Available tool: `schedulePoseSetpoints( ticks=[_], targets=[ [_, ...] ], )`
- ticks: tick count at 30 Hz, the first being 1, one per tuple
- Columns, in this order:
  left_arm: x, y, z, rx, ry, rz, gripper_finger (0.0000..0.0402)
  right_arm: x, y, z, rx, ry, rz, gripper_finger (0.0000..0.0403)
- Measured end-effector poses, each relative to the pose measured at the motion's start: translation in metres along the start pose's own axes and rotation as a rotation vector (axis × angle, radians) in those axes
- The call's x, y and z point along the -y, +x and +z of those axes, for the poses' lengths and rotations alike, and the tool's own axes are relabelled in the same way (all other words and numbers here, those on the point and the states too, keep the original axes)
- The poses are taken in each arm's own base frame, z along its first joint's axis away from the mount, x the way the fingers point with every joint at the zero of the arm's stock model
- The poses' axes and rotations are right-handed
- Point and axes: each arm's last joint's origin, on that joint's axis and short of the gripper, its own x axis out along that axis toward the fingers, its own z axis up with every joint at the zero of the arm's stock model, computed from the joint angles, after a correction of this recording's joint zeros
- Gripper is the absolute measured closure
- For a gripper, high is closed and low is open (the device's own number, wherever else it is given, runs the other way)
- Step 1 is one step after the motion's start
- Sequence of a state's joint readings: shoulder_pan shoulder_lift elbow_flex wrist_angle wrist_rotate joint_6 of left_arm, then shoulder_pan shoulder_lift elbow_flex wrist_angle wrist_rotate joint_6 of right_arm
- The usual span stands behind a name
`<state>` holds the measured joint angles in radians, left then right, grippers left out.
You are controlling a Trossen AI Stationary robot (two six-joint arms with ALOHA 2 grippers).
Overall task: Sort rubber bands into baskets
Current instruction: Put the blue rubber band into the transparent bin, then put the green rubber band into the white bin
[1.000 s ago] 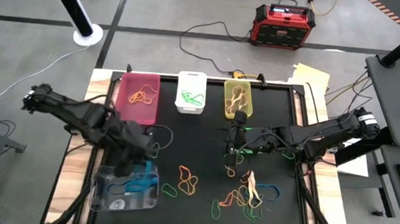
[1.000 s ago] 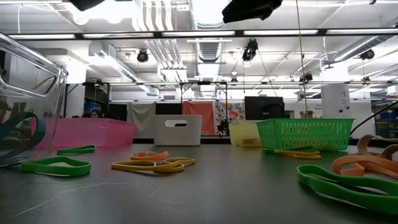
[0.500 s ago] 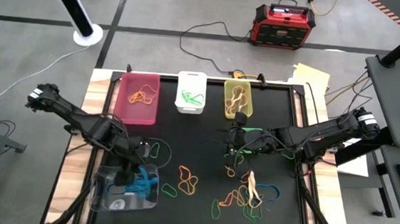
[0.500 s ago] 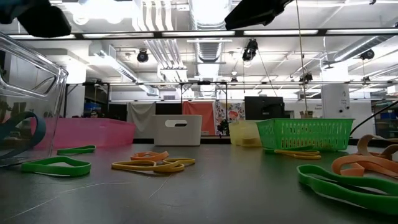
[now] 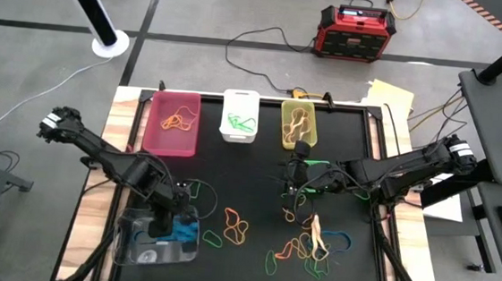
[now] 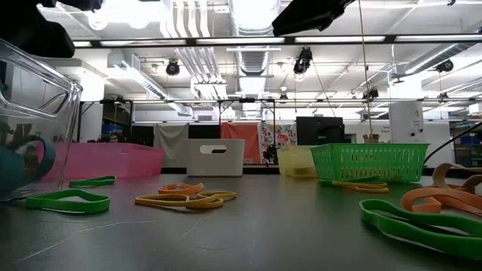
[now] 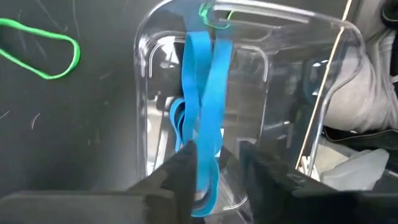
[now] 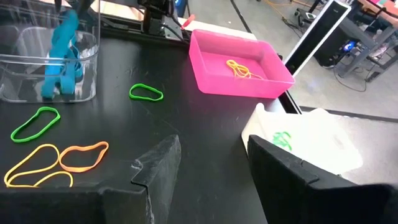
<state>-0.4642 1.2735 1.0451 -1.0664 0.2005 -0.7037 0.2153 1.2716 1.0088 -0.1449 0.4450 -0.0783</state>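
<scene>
Blue bands lie in the clear basket, between the left claw's open fingers. The right claw hovers open mid-desk, above loose bands.

Directly under the left gripper: clear rectangular plastic bin, at the table's near left corner, with blue rubber bands lying in it. Beyond that gripper, along the far edge: magenta-pink rectangular plastic bin, then white plastic bin, then translucent yellow-green bin. Under the right arm: bright green mesh basket. Nearer than the right gripper: loose bands on the table
</scene>
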Motion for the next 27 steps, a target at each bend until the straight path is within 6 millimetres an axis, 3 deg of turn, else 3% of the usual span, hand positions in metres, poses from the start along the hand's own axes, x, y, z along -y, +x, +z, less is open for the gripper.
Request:
schedulePoseSetpoints(
  ticks=[5, 9, 22, 27],
  targets=[
    [0.001, 0.001, -0.001, 0.0, 0.018, 0.003, 0.0239, 0.0, 0.0, 0.0, 0.0, 0.0, 0.0, 0.0218],
    [0.002, -0.002, 0.001, 0.041, 0.076, 0.031, 0.0216, 0.0, 0.0, 0.0, 0.0, 0.01, 0.0, 0.0218],
    [0.001, -0.022, 0.018, 0.374, 0.343, 0.424, 0.0213, -0.001, 0.0, -0.001, -0.012, 0.069, 0.007, 0.0218],
    [0.001, -0.026, 0.021, 0.41, 0.415, 0.506, 0.0212, -0.002, 0.002, -0.004, -0.031, 0.104, 0.014, 0.0218]
  ],
)
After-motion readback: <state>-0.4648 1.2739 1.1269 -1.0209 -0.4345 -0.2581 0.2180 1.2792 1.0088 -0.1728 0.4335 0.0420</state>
